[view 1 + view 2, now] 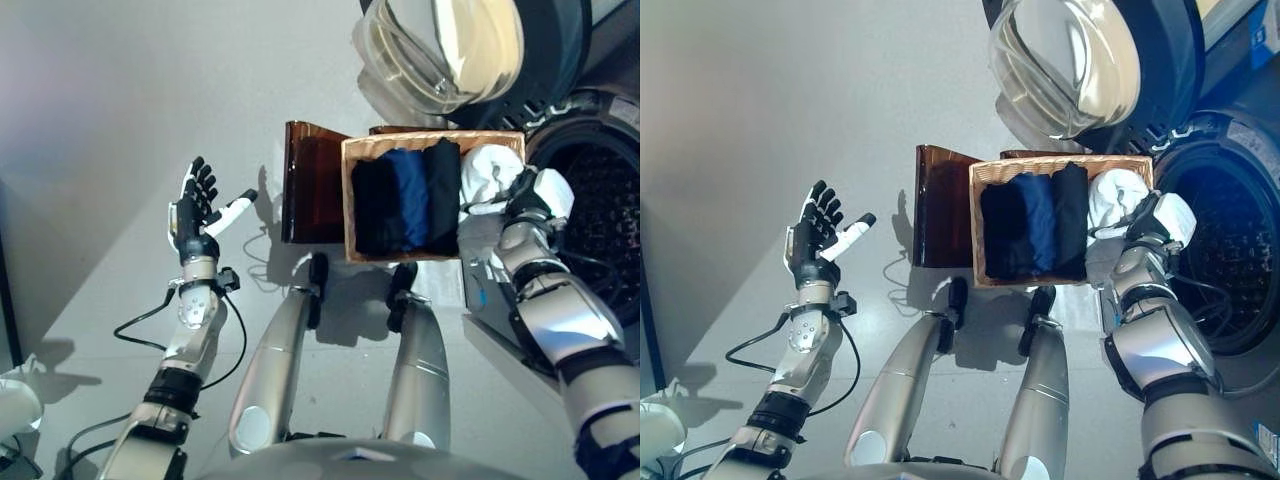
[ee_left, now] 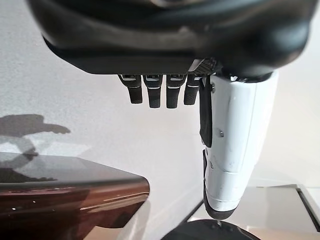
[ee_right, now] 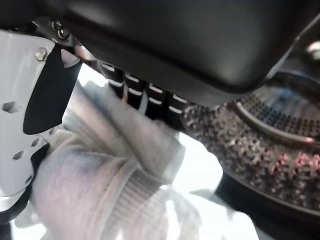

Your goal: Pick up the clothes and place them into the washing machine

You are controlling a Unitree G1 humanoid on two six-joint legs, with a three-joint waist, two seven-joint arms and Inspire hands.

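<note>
A shallow wicker basket [image 1: 347, 200] rests on a dark brown box [image 1: 305, 180] beside the washing machine's open drum [image 1: 605, 200]. It holds folded black clothes [image 1: 372, 205] and a blue garment [image 1: 408, 195], with a white cloth [image 1: 485, 170] at its drum-side end. My right hand [image 1: 540, 195] is at that end; in the right wrist view its fingers [image 3: 145, 97] and white-covered thumb [image 3: 25, 100] are spread open at the white cloth [image 3: 100, 185], with the drum [image 3: 260, 145] just past it. My left hand [image 1: 195, 205] is open and empty, raised over the floor left of the box.
The machine's round glass door [image 1: 440, 50] stands open above the basket's far side. Grey floor [image 1: 120, 100] stretches to the left. The left wrist view shows the brown box's edge [image 2: 65, 195] beyond my straight fingers [image 2: 160, 90].
</note>
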